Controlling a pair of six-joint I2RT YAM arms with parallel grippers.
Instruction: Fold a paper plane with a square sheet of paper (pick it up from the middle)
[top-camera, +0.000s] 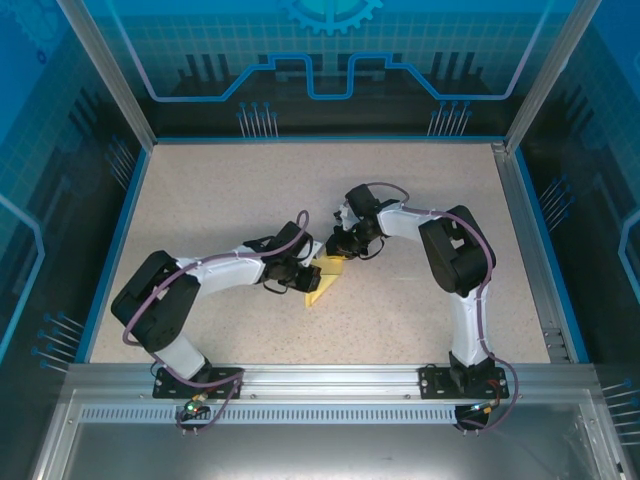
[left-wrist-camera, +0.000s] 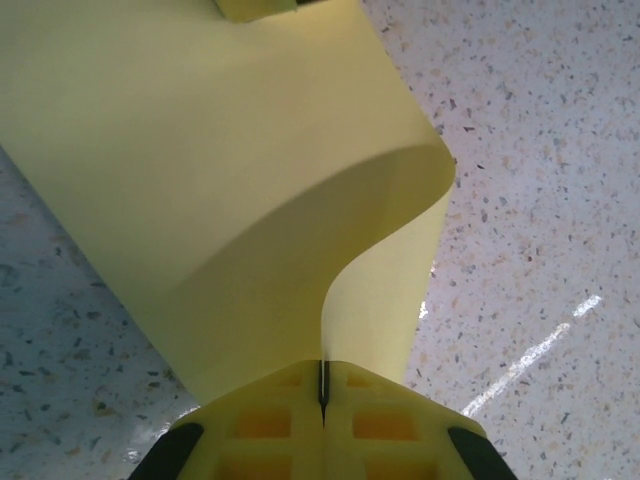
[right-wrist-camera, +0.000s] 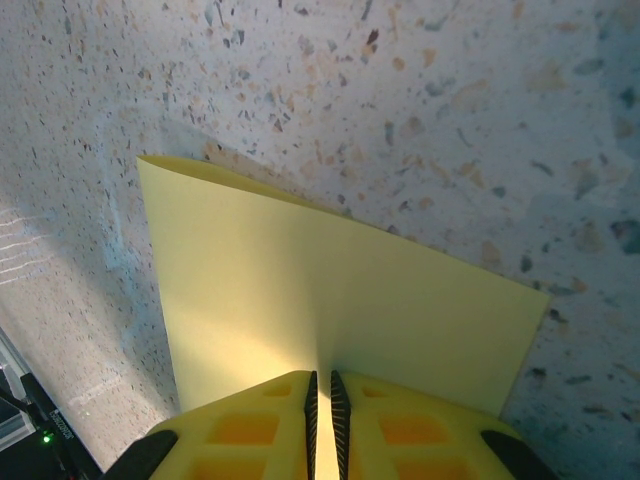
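- Beyond the front rail (top-camera: 330, 372) we see speckled table (top-camera: 220, 200), and blue wall panels (top-camera: 320, 60) close the side farthest from the rail.
- The only things crowding the work are the two wrists, which meet almost tip to tip beyond the rail's midpoint.
- The left arm (top-camera: 215, 270) is bolted to the left part of the rail. Its elbow is thrown out left and its forearm reaches right and away from the rail.
- The right arm (top-camera: 455, 250) is bolted to the right part of the rail. Its upper link runs away from the rail and its forearm doubles back left.
- The left gripper (left-wrist-camera: 322, 385) is clamped tight on the square sheet of paper (left-wrist-camera: 200, 150). The paper's edge vanishes into the seam between the pads.
- The right gripper (right-wrist-camera: 321, 385) is pinched on the same sheet, with just a thin slit between the pads and paper running into it.
- The sheet sits beyond the rail's midpoint, held by both grippers.
- From the top camera the sheet's long axis runs from the grippers back toward the rail, leaning slightly left. Its narrow tip points at the rail.
- The left wrist camera shows the sheet bowed into an S-curl.
- The right wrist camera shows a flat panel over the table that casts a shadow. Its free corner points away from the fingers.
- We cannot tell whether the rail-side tip touches the table.
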